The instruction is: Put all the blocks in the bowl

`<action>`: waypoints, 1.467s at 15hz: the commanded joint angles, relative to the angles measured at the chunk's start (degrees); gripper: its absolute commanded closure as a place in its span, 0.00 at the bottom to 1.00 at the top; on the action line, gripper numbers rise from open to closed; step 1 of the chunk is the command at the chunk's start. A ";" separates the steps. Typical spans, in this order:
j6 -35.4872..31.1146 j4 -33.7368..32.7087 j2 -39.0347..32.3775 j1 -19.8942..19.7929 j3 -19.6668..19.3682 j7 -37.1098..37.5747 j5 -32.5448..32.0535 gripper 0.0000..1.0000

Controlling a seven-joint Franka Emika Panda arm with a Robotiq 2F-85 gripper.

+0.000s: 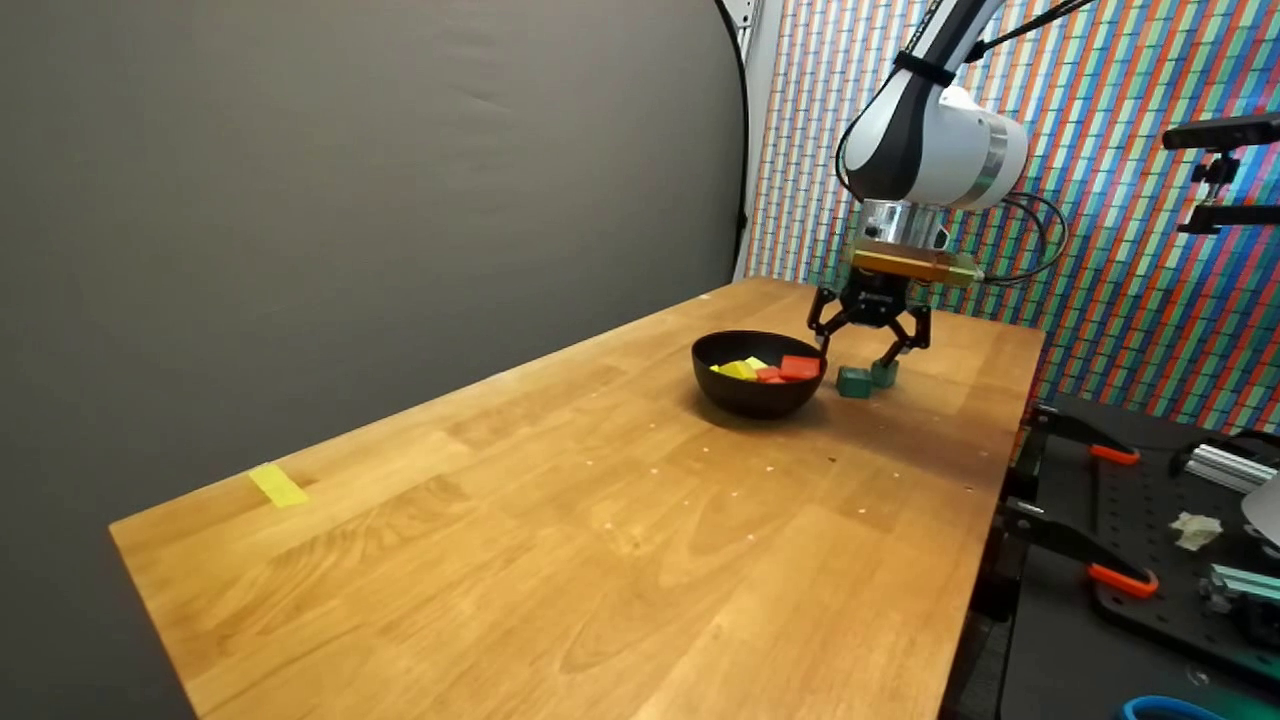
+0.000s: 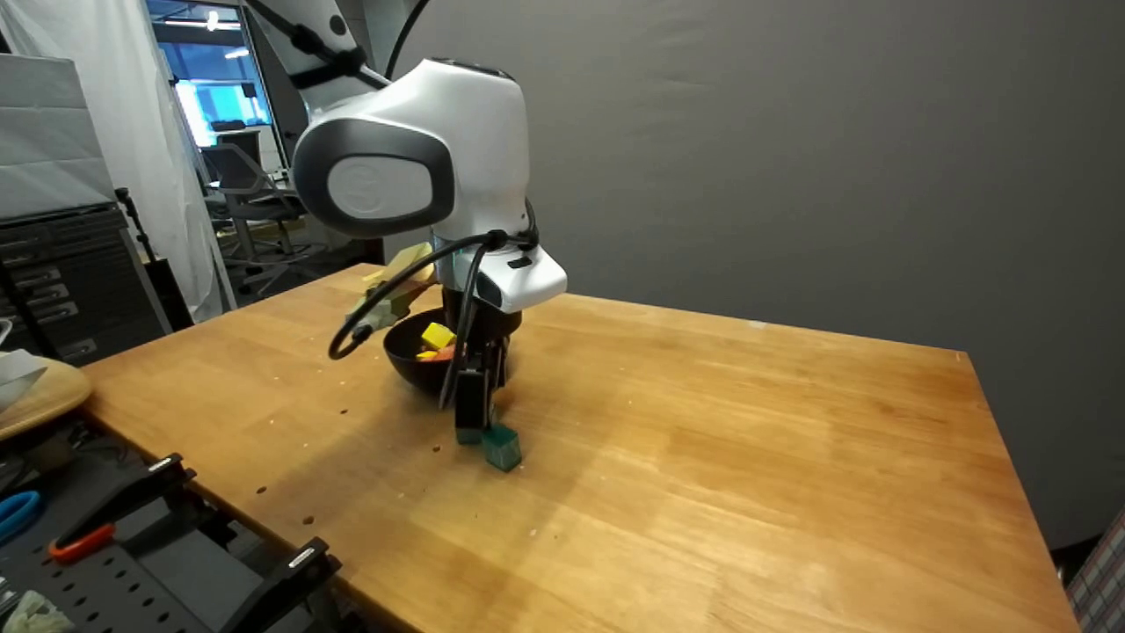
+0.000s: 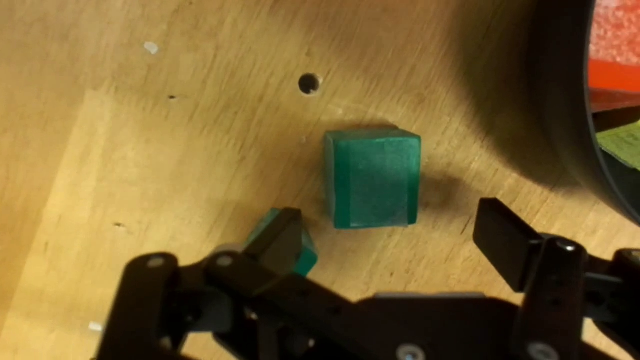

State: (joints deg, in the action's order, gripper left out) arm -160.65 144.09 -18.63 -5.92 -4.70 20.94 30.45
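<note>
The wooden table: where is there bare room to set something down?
In an exterior view, a broad stretch lies between the black bowl and the yellow strip, bare but for small pale specks. Another lies between the two green blocks and the grey backdrop. It is crowded beside the bowl: the open gripper hangs there, close to both blocks.

1. Arm: white, rounded, trimmed in dark grey, with a silver band.
2. Panel: pale, oblong, framed by a dark-grey oval ring.
3. Strap: black, wrapped round the arm.
4. Cables: black, hanging in loops.
5. Collar: shiny metal.
6. Mount: flat, amber and pale yellow.
7. Gripper: black, with jointed linkages and pale lettering too small to read.
8. Fingertips: black, blocky, straight-edged.
9. Screws: round, silvery, set into the black linkages.
</note>
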 commanded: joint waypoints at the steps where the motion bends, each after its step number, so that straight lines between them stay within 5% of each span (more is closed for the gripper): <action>1: 2.27 -1.56 -0.51 2.20 -2.29 5.02 -5.40 0.00; 5: 5.83 -1.84 -0.43 3.82 -3.89 9.65 -9.95 0.00; 9: 11.74 -1.52 1.37 4.46 -3.98 13.22 -11.10 0.11; 14: 12.15 -2.12 0.74 4.62 -4.28 16.78 -12.12 0.16; 19: 8.99 -4.81 -2.32 2.70 -3.16 13.67 -9.78 0.66; 22: 8.18 -6.32 -3.64 2.06 -2.77 12.99 -9.01 0.82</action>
State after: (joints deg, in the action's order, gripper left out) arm -150.77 140.08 -19.97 -2.88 -7.92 35.39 20.26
